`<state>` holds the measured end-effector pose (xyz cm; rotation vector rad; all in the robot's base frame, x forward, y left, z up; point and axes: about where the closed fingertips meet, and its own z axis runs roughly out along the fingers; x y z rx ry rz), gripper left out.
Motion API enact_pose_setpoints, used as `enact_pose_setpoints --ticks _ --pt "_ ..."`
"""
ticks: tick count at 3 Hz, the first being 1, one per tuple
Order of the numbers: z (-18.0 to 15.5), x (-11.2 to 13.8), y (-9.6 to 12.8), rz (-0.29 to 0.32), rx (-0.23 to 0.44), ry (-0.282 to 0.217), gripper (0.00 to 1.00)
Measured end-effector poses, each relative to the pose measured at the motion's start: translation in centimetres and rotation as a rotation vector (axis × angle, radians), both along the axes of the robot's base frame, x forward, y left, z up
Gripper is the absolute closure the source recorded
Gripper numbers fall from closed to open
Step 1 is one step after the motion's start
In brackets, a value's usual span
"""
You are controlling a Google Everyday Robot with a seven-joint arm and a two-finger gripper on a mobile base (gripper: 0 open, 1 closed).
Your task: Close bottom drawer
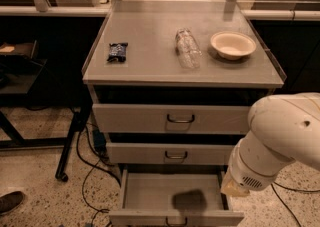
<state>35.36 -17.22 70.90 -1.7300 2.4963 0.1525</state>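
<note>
The bottom drawer point(145, 193) of the grey metal cabinet stands pulled out toward me. Its inside shows, with a dark shadow on the floor of it. Its slim front panel point(135, 217) lies at the bottom edge of the view, and the small wire handle point(176, 222) is cut off there. The gripper is in view. My white arm point(275, 143) shows at the lower right, its lower end just above the drawer's right side.
The top drawer point(180, 118) and middle drawer point(175, 155) sit above. On the cabinet top point(150, 61) lie a dark snack packet point(117, 51), a clear plastic bottle point(187, 47) and a white bowl point(233, 44). Cables point(92, 171) trail on the floor at left. A shoe point(10, 202) is at lower left.
</note>
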Motion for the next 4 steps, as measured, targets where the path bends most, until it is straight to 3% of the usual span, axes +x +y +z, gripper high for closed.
enact_pose_setpoints --ticks 1,2,3,4 --pt "-0.7 0.0 -0.1 -0.007 -0.001 0.008 1.00" --pt "-5.5 -0.1 -0.8 -0.055 -0.006 0.061 1.00" --pt "-11.4 0.9 -2.0 -0.093 -0.030 0.053 1.00" --pt "-11.3 0.8 -2.0 -0.092 -0.030 0.055 1.00"
